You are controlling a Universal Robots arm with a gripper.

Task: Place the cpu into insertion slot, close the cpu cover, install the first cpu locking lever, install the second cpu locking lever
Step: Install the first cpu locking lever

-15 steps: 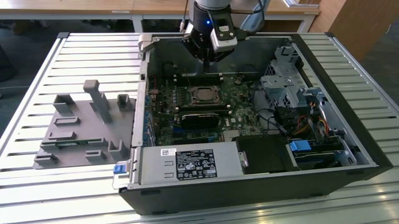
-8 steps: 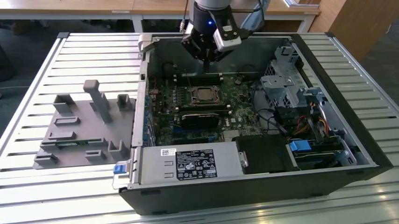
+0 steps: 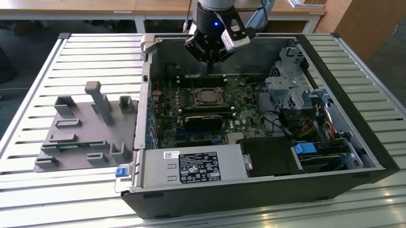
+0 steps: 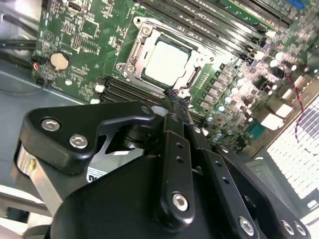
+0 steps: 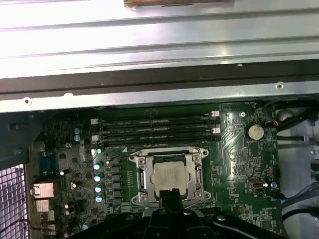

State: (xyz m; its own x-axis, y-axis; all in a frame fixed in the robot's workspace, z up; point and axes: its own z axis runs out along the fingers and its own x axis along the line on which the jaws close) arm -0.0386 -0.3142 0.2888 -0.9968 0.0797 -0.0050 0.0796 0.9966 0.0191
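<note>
The cpu (image 5: 168,175) lies flat in the insertion slot (image 3: 204,96) on the green board, its silver face up, also seen in the second wrist view as the cpu (image 4: 167,62). The cpu cover (image 5: 141,174) lies down around the chip as a silver frame, with the chip showing through its window. My gripper (image 3: 210,71) hangs above the board just behind the socket, over the memory slots. Its black fingers (image 4: 172,117) are pressed together, shut, with nothing held. In the first wrist view the gripper (image 5: 169,195) sits at the socket's edge.
Long memory slots (image 5: 154,127) run beside the socket, and a coin battery (image 5: 254,131) sits nearby. A long black card (image 3: 203,121), a power supply (image 3: 190,166) and a metal drive cage (image 3: 288,90) crowd the case. A grey fixture plate (image 3: 82,128) lies at the exterior view's left.
</note>
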